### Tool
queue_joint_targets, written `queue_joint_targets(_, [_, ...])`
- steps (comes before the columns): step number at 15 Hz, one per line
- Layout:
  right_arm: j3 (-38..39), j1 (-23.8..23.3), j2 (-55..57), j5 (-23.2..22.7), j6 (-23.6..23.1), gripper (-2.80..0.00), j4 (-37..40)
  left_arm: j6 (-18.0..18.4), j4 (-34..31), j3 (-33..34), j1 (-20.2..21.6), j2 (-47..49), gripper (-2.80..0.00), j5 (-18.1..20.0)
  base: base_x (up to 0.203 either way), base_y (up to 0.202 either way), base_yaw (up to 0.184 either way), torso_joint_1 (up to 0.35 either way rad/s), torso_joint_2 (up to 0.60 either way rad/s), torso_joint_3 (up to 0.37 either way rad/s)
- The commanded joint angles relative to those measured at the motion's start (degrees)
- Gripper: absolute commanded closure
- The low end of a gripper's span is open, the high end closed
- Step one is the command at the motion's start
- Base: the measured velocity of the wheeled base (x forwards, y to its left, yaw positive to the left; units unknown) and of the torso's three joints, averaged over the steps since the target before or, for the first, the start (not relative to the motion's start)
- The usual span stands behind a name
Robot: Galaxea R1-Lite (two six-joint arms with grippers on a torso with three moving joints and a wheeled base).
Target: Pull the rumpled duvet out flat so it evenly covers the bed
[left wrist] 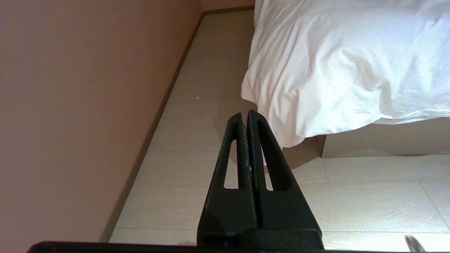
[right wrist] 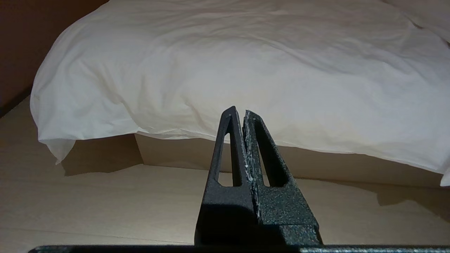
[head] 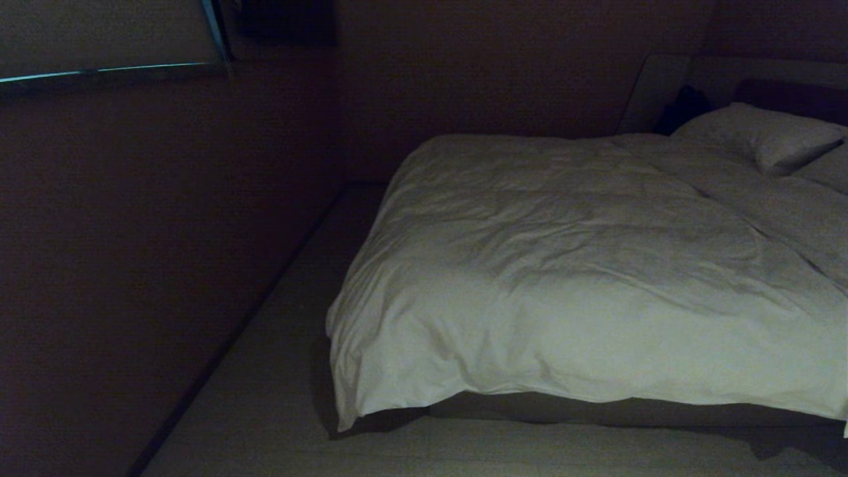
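Note:
The white, creased duvet (head: 563, 265) lies over the bed, its near edge hanging over the foot and one corner drooping toward the floor. The pale bed base (head: 596, 411) shows beneath it. In the left wrist view my left gripper (left wrist: 245, 114) is shut and empty, out over the floor short of the duvet's hanging corner (left wrist: 281, 133). In the right wrist view my right gripper (right wrist: 238, 111) is also shut and empty, facing the duvet's lower edge (right wrist: 246, 88) and the bed base (right wrist: 334, 165). Neither arm shows in the head view.
White pillows (head: 762, 136) lie at the head of the bed by the headboard (head: 788, 93). A reddish wall (left wrist: 70, 105) runs along the bed's left side, leaving a strip of pale floor (head: 278, 371) between them. A dark object (head: 682, 109) sits beside the pillows.

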State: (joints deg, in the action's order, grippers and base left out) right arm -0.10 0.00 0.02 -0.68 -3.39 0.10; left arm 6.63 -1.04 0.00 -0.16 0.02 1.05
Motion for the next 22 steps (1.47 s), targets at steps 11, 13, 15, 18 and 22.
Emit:
queue_joint_targets(11, [0.0, 0.0, 0.1, 0.0, 0.0, 0.0, 0.0, -0.2, 0.1, 0.0, 0.0, 0.0, 0.0, 0.1, 0.0, 0.107, -0.002, 0.0, 0.0, 0.0])
queue_joint_targets(13, [0.0, 0.0, 0.1, 0.0, 0.0, 0.0, 0.0, -0.2, 0.1, 0.0, 0.0, 0.0, 0.0, 0.1, 0.0, 0.195, 0.0, 0.003, 0.01, 0.001])
queue_joint_targets(15, [0.0, 0.1, 0.0, 0.0, 0.0, 0.0, 0.0, -0.2, 0.1, 0.0, 0.0, 0.0, 0.0, 0.1, 0.0, 0.195, -0.001, 0.004, 0.0, -0.001])
queue_joint_targets(18, [0.0, 0.0, 0.0, 0.0, 0.0, 0.0, 0.0, 0.0, 0.0, 0.0, 0.0, 0.0, 0.0, 0.1, 0.0, 0.195, 0.001, 0.003, 0.0, 0.002])
queue_joint_targets(22, [0.0, 0.1, 0.0, 0.0, 0.0, 0.0, 0.0, 0.0, 0.0, 0.0, 0.1, 0.0, 0.0, 0.0, 0.0, 0.196, 0.0, 0.002, 0.0, -0.001])
